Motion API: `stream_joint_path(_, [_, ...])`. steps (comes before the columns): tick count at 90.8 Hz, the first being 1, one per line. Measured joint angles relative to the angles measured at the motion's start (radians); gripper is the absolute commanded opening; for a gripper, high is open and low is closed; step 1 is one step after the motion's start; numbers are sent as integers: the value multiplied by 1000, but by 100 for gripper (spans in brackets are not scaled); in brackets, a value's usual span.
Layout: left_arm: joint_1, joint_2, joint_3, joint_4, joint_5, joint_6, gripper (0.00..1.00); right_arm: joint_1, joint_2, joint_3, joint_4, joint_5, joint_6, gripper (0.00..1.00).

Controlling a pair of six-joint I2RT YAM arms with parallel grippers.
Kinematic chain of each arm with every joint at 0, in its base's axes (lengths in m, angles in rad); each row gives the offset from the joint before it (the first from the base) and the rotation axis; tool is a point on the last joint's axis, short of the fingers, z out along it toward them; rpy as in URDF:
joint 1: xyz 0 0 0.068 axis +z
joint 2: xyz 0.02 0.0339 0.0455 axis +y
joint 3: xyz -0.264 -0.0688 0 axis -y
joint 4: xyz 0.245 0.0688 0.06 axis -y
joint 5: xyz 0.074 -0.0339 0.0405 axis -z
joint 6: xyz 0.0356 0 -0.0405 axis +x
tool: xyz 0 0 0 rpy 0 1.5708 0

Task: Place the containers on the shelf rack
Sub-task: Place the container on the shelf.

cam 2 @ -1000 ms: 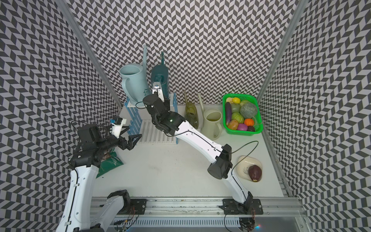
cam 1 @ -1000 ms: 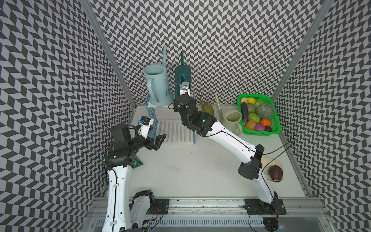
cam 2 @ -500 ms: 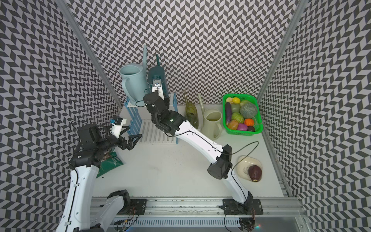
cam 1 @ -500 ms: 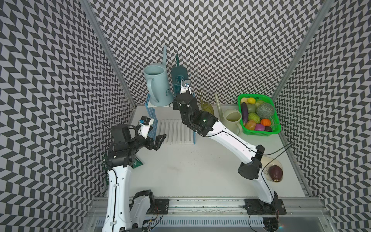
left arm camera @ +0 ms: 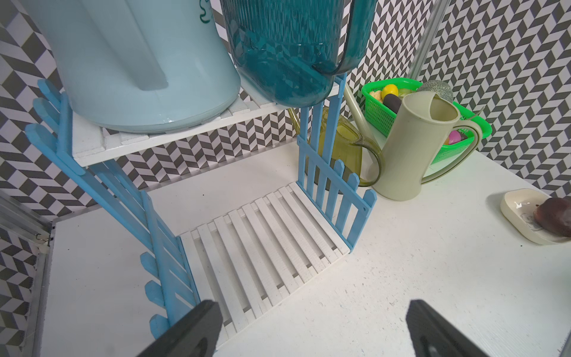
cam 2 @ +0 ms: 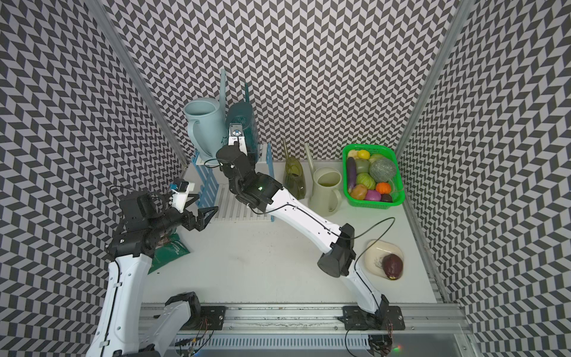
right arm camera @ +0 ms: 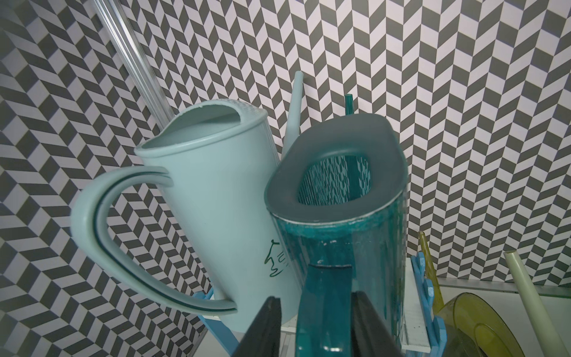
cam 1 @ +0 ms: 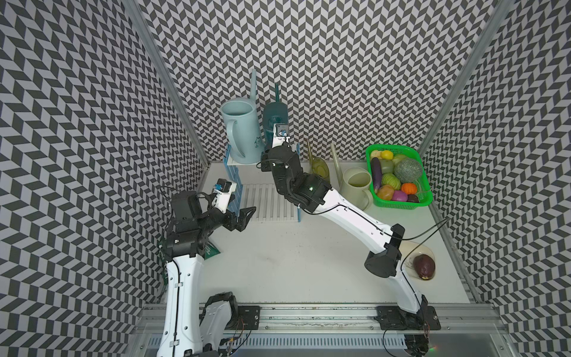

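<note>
The light blue container (cam 1: 239,129) (right arm camera: 210,201) and the dark teal container (cam 1: 275,119) (left arm camera: 287,46) stand side by side on the top tier of the shelf rack (cam 1: 268,201) (left arm camera: 262,241). My right gripper (right arm camera: 316,299) is open around the teal container's handle (right arm camera: 324,309), with a gap beside one finger. The olive-green container (cam 1: 319,167) and the cream container (cam 1: 355,188) stand on the table right of the rack. My left gripper (cam 1: 242,207) (left arm camera: 312,309) is wide open and holds nothing, at the front left corner of the rack's lower tier.
A green basket (cam 1: 423,197) of vegetables sits at the back right. A cream dish (cam 1: 429,256) with a dark purple item lies near the right edge. A green snack bag (cam 1: 211,250) lies under my left arm. Patterned walls close in on three sides.
My right gripper's jaws have spread apart around the teal container's handle, and that container has shifted slightly toward the light blue one. The left arm has not moved.
</note>
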Motion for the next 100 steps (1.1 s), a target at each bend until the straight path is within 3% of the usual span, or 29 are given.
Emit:
stream_joint_path(39, [0, 0, -4, 0, 0, 0, 100, 1, 11, 0, 5, -5, 1, 47])
stream_joint_path(61, [0, -1, -4, -1, 0, 5, 100, 22, -1, -2, 4, -4, -3, 57])
stream_joint_path(100, [-13, -27, -19, -16, 3, 53, 100, 58, -216, -216, 60, 11, -17, 70])
